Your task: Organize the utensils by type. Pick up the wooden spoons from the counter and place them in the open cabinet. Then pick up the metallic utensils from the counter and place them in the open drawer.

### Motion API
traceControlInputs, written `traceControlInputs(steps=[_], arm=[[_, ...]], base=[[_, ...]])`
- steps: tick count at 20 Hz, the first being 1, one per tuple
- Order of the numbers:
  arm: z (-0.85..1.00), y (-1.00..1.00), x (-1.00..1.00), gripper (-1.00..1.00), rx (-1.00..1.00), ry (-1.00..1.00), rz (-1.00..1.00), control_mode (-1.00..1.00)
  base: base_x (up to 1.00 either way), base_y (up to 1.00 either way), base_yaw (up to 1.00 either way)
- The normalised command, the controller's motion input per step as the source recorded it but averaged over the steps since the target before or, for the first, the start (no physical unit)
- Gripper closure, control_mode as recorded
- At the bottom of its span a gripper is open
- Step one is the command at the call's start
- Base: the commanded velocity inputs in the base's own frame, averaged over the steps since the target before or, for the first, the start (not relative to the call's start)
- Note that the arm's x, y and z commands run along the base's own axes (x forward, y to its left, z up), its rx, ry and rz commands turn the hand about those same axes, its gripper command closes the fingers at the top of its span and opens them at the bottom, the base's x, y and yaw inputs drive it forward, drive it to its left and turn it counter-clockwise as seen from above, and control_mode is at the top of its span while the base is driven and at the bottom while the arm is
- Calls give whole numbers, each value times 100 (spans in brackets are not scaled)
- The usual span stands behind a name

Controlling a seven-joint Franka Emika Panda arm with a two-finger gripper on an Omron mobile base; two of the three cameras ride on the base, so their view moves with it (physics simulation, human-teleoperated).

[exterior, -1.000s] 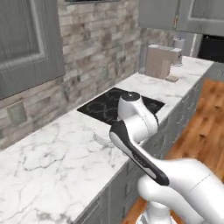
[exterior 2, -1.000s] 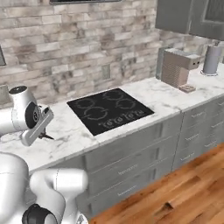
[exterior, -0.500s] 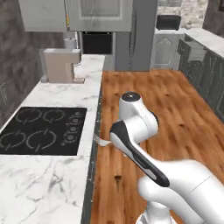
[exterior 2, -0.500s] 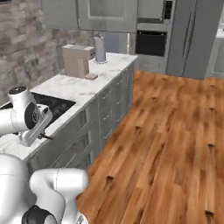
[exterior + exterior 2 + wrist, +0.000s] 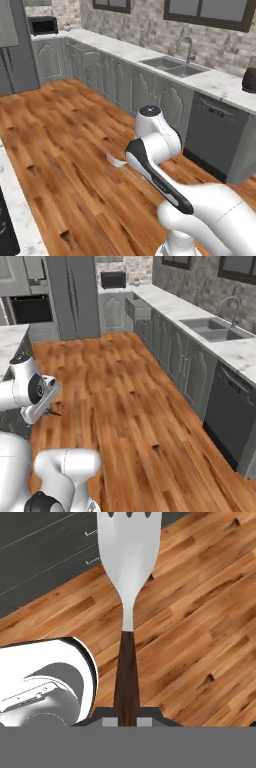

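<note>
**Fork pinched over the wooden floor**

A wide wooden floor is seen under and ahead of the jaws. No desk is close to the jaws. In the left base view, a long white marble desk with grey cabinets under it is seen well beyond the jaws, across the floor. A sink with a tap is set into that desk. A dark dishwasher front is seen below the desk, past the arm. A small black oven is seen on the far end of the desk, and a dark round pot is seen at the other end. In the right base view, a tall grey fridge is seen far away at the end of the floor. Nothing is seen standing between the jaws and the far cabinets.

The gripper is pressed together on the dark handle of the fork. The fork is held straight out from the jaws, with its silver tines at the far end. In the left base view the tines are seen sticking out beside the white hand, above the floor and touching nothing else.
</note>
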Motion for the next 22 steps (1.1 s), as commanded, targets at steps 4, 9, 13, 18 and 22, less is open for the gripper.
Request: traceControlInputs(steps=[4, 9, 13, 18, 22], arm=[[0, 0, 0, 100, 0, 0, 0, 100], [0, 0, 0, 100, 0, 0, 0, 100], [0, 0, 0, 100, 0, 0, 0, 100], [0, 0, 0, 100, 0, 0, 0, 100], [0, 0, 0, 100, 0, 0, 0, 100]], base=[[44, -22, -37], [75, -33, -2], [91, -34, 0], [97, -35, 0], [100, -28, 0]])
